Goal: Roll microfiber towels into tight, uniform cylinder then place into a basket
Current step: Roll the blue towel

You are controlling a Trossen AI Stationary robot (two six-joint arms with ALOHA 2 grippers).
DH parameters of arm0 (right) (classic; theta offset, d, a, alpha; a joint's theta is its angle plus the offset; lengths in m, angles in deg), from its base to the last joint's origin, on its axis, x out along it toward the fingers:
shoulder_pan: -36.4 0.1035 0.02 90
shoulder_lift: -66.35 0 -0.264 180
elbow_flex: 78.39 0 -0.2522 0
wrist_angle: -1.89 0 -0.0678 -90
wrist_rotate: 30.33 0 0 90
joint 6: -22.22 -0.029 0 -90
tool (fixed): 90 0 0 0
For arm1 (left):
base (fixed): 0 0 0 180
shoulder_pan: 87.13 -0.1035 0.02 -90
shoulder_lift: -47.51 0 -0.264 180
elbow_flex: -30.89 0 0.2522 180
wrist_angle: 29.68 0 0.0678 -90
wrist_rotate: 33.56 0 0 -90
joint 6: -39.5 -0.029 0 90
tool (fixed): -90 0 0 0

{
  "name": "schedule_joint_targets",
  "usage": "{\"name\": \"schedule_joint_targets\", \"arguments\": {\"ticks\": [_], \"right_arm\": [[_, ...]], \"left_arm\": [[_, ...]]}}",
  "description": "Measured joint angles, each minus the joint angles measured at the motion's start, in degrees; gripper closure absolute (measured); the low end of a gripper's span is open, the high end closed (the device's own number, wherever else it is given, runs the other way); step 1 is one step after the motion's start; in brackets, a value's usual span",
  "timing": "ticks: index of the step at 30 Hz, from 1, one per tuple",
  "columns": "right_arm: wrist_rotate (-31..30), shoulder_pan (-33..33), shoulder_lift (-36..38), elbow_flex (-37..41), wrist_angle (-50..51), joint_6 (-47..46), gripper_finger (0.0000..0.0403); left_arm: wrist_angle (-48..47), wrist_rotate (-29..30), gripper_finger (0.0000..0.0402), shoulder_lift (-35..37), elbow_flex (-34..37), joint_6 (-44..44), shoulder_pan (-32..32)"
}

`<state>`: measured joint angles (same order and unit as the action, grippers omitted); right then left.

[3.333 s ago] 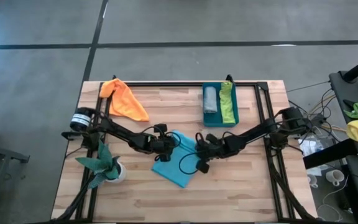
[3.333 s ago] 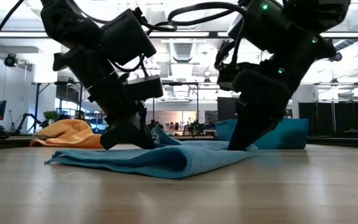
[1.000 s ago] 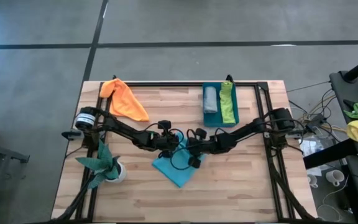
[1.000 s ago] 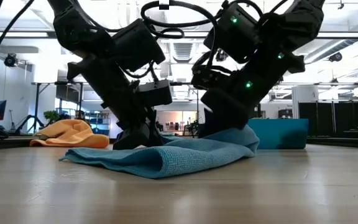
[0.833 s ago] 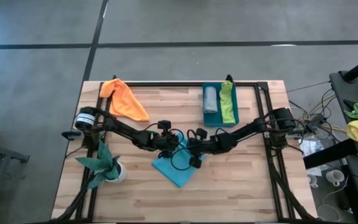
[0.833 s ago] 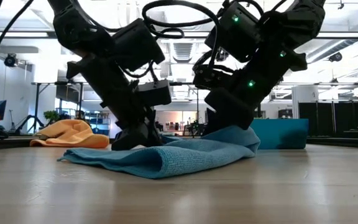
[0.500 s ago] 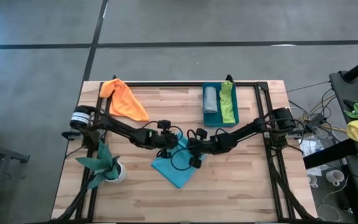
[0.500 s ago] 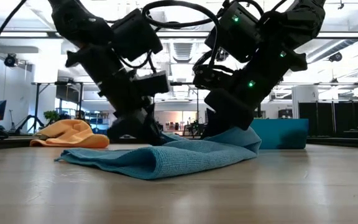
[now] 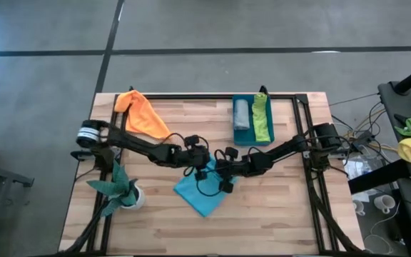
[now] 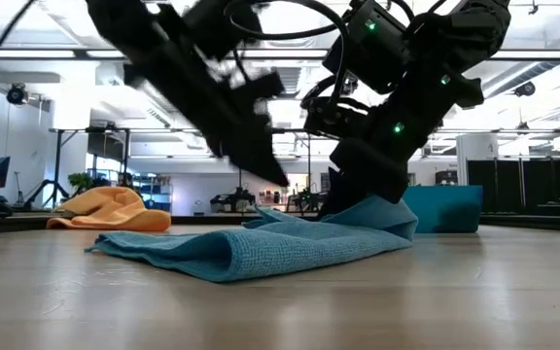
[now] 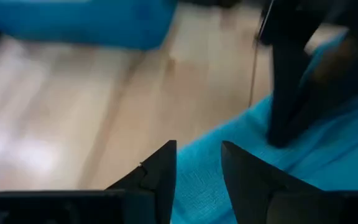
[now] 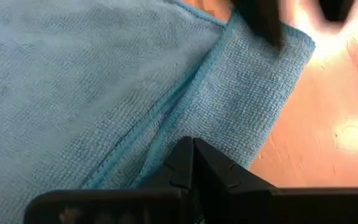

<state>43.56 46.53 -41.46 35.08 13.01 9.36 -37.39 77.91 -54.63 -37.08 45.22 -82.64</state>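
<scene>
No text, label or number can be read anywhere.

A turquoise towel of looped, matt microfiber cloth with a stitched hem lies on a pale wooden table of smooth, faintly glossy planks. The basket looks smooth teal plastic; the orange towel is soft, matt cloth.

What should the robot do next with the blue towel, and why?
Probably bring the open left pincer back down onto the turquoise towel to start rolling it: the towel lies folded, not rolled, while the shut right pincer presses its edge.
</scene>
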Motion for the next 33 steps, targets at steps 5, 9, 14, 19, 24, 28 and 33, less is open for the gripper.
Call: {"name": "schedule_joint_targets", "arguments": {"ticks": [5,9,14,19,24,28,33], "right_arm": [[-0.03,0.0,0.28,0.0,1.12,2.88,0.0394],[-0.03,0.12,4.12,-0.22,6.09,4.74,0.0394],[-0.16,1.03,11.8,0.29,13.53,-2.09,0.0394],[0.58,3.04,12.19,2.81,10.86,-7.15,0.0394],[7.2,7.39,6.78,3.74,7.85,-8.16,0.0394],[4.95,11.82,3.34,3.61,6.57,-6.28,0.0394],[2.97,13.0,3.13,3.55,6.41,-6.63,0.0394]], "left_arm": [[0.47,-2.13,0.029,-7.05,-1.55,0.42,0.23],[-0.63,-2.98,0.029,-8.88,-1.5,1.11,0.49],[-1.6,-3.23,0.029,-8.87,-0.46,1.05,0.5],[-1.49,-3.35,0.029,-8.82,-0.44,-0.29,0.5],[-1.43,-3.38,0.029,-8.88,-0.32,-0.53,0.37],[-1.31,-3.34,0.029,-8.91,-0.22,-0.54,0.35],[-1.11,-3.14,0.029,-8.72,-0.18,-0.64,0.35]]}}
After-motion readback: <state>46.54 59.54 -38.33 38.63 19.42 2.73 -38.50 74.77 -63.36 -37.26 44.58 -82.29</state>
